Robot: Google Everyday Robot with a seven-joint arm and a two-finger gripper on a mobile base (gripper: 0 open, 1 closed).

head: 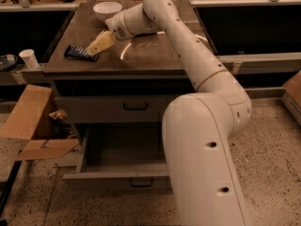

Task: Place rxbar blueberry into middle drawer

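The rxbar blueberry (77,53) is a dark blue flat bar with pale stripes lying on the left part of the cabinet top (150,55). My gripper (94,48) reaches over the top from the right, its pale fingertips right at the bar's right end. The middle drawer (117,178) is pulled out below, its grey tray interior bare, with a small dark handle on its low front panel. The arm's big white body hides the drawer's right part.
A white bowl (107,9) stands at the back of the cabinet top. The shut top drawer (113,108) sits above the open one. A white paper cup (29,58) stands on a ledge at the left. Cardboard pieces (33,126) lie on the floor at the left.
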